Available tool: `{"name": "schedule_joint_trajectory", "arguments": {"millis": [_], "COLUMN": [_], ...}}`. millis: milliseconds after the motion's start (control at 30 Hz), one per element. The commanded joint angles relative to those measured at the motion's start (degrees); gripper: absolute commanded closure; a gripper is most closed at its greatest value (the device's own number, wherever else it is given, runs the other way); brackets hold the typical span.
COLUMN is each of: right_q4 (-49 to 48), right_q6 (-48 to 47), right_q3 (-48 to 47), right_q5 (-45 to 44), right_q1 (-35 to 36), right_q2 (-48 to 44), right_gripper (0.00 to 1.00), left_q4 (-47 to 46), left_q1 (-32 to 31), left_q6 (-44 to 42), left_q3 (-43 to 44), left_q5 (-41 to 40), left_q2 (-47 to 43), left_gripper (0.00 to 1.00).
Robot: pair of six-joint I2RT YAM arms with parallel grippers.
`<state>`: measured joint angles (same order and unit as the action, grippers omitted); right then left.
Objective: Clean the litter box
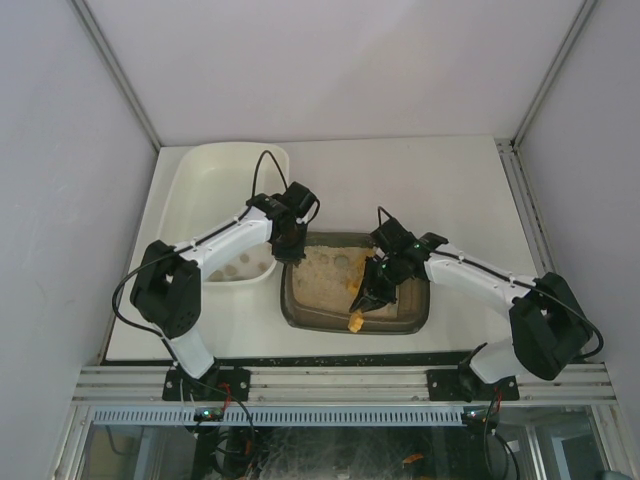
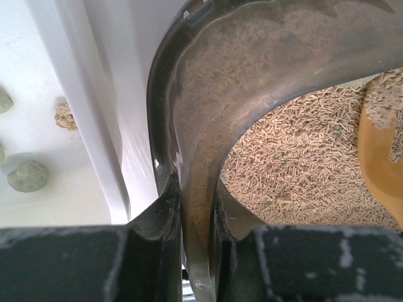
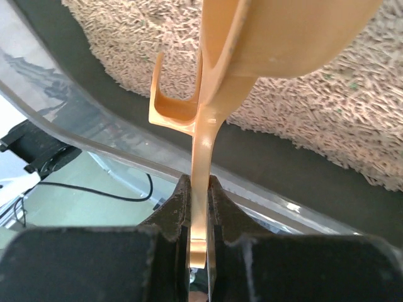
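At the lower centre of the top view, the litter box [image 1: 310,325] lies on the white table [image 1: 450,180], holding beige pellet litter [image 1: 325,272]; over its right half the right gripper [image 1: 370,298] points down toward the front rim, jaws pinched tight on the thin handle of an orange scoop [image 1: 355,320]; the right wrist view shows the handle between the fingers [image 3: 173,211], and the bowl seems to hang just above the litter, though contact is hard to judge; at the box's upper left corner the left gripper [image 1: 290,245] clamps narrowly across the dark rim; further, upper left, a cream-white tub [image 1: 200,180] sits just beside the box, several clumps [image 1: 225,268] on its floor.
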<state>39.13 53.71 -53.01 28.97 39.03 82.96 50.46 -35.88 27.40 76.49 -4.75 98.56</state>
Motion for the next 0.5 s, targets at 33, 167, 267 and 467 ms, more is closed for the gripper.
{"name": "schedule_joint_trajectory", "arguments": {"millis": [33, 167, 267, 467], "right_q4": [7.48, 4.8, 1.92, -4.49], "right_q6": [-1.74, -1.59, -1.47, -0.9], "right_q3": [-0.68, -0.69, -0.69, -1.05], "right_q5": [-4.96, -4.09, -3.61, -2.13], "right_q1": [0.39, 0.47, 0.69, 1.06], "right_q2": [-2.17, 0.49, 3.15, 8.31], "right_gripper": [1.0, 1.0, 1.0, 1.0], "left_q4": [-4.71, -4.69, -4.93, -5.06], "left_q1": [-0.6, -0.6, -0.6, -0.64], "left_q6": [3.01, 3.01, 3.01, 2.75], "left_q3": [1.66, 1.75, 1.51, 1.34], "left_q5": [13.49, 13.54, 13.49, 13.16], "left_q2": [-6.98, -6.89, -7.02, -7.3], "left_gripper": [1.0, 1.0, 1.0, 1.0]}}
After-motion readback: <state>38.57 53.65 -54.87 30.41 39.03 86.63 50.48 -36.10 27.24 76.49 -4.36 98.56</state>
